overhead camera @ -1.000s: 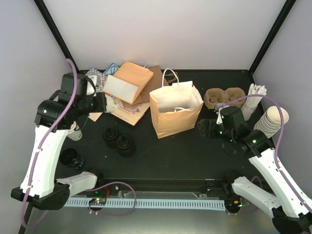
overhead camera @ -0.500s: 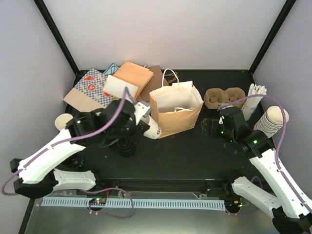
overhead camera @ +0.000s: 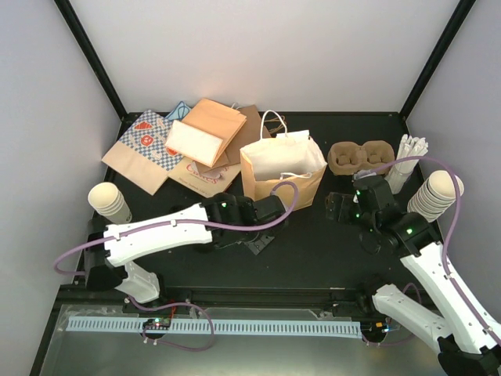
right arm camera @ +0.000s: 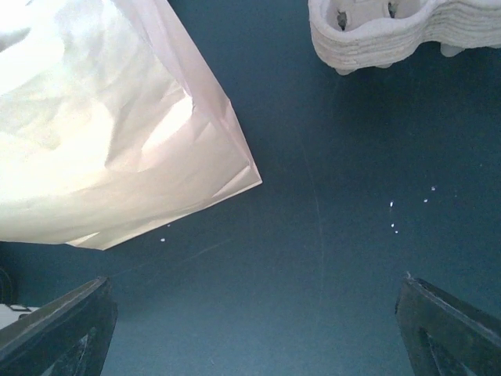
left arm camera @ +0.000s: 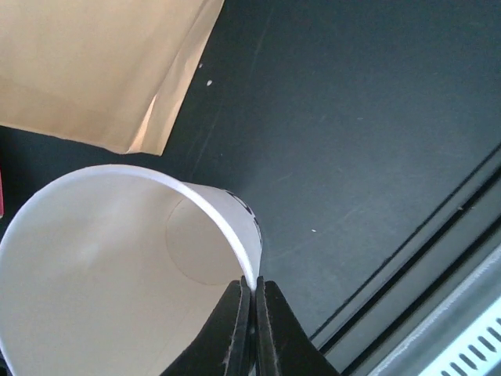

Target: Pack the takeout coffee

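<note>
Above black table (left arm camera: 376, 117), lidless cup (left arm camera: 102, 266), rim between clamped left gripper (left arm camera: 254, 283) jaws; right gripper (right arm camera: 256, 283) agape, empty.

Paper bag (overhead camera: 262, 184) stands mid-table, mouth open upward – free from above. Left arm (overhead camera: 172, 229) w/ its cup (left arm camera: 117, 274) lies across bag's front, blocks near side. Bare tabletop (right arm camera: 329, 235) btwn bag & pulp carrier (right arm camera: 407, 31) – room for right gripper (right arm camera: 254, 282)

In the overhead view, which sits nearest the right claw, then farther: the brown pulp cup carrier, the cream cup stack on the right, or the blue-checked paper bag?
From the right claw:
1. Brown moulded-pulp cup carrier, just behind it.
2. Cream paper cup stack, right edge.
3. Blue-checked paper bag, far back-left.
</note>
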Tool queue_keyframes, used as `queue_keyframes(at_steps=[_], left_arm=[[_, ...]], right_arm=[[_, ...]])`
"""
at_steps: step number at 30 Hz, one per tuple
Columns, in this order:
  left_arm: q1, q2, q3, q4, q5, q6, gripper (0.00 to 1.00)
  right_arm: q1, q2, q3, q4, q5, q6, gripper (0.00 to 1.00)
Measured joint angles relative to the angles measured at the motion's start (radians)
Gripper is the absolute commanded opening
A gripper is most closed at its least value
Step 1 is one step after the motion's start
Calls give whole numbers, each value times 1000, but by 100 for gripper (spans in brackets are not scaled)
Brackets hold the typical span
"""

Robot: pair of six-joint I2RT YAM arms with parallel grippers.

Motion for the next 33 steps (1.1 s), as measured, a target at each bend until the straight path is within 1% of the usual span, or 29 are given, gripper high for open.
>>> queue_keyframes(at_steps=[6,8,10,13,19,21,23,27,29,30,31,33], left_arm=[[-6,42,-58,47,-52,-49,2],[-11,62,-74,63,-68,-68,4],[-14,81,-84,71,-77,-82,11],[-20,111,-89,81,-82,-97,27],[-28,134,-90,94,-79,-117,28],[-28,137,-90,94,-79,-121,37],[-28,138,-90,93,-77,-126,49],[-28,132,-90,94,-52,-137,65],[-30,114,-90,93,-34,-143,81],[-31,98,-90,93,-28,-150,92],[-33,78,-90,92,-26,-158,98],[-33,32,-90,87,-29,-173,99]], right_arm=[[0,7,-13,12,-18,8,100],[0,11,-14,17,-20,8,100],[0,11,-16,19,-21,11,100],[0,11,-17,21,-21,12,100],[0,11,-19,23,-25,14,100],[0,11,-19,23,-25,14,100],[0,11,-19,23,-24,14,100],[0,11,-21,23,-26,14,100],[0,11,-21,24,-27,14,100],[0,9,-22,24,-28,14,100],[0,8,-23,24,-29,14,100],[0,6,-24,25,-31,14,100]])
